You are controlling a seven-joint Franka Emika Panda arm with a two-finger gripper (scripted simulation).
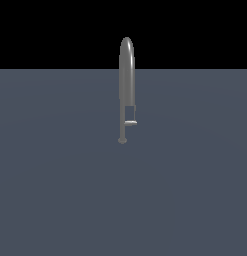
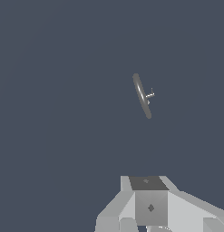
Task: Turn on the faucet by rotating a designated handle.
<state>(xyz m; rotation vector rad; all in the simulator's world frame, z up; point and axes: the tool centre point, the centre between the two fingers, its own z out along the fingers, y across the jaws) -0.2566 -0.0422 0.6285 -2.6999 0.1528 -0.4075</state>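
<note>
Out on the flat grey floor (image 1: 55,200), the faucet (image 1: 126,75) is standing upright near the middle of the exterior view, its thin stem running down to a small round base. Low on that stem the handle (image 1: 130,122) is poking out sideways toward the exterior view's right, looking untouched. No arm is showing in the exterior view at all. From the wrist camera, the gripper (image 2: 152,213) is hanging high above, looking down on the faucet (image 2: 142,95), which reads as a slim arc with the handle (image 2: 149,95) jutting off it, well apart from the fingers. Whether the jaws are open or closed, I cannot tell; only the gripper's body is showing. So by my reckoning nothing is done yet: the approach, the contact and the turning are all still waiting.
</note>
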